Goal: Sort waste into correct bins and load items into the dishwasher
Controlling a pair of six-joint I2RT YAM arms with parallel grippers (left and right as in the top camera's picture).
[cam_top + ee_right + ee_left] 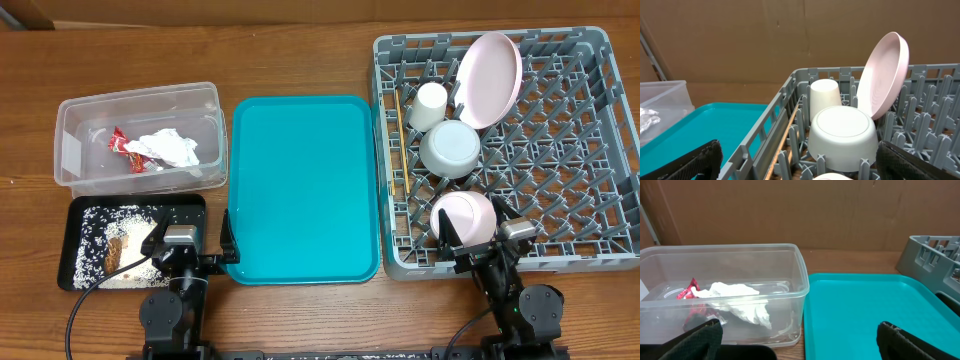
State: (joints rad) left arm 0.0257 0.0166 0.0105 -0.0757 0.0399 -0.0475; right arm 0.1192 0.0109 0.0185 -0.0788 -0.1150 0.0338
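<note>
Crumpled white tissue [172, 148] and small shiny red wrapper [122, 145] sit in the clear rectangular plastic tub [66, 140]; white rice-like grains [100, 245] lie in the shallow black tray [85, 205]. In the grey lattice dish rack [625, 150] we see the small white cup [430, 105], pale pink round plate [490, 78] on edge, upturned greyish-white bowl [450, 148], small pink-white bowl [462, 220] and thin wooden chopsticks [398, 150]. Left claw [802, 340] and right claw [800, 162] both gape wide, gripping nothing.
</note>
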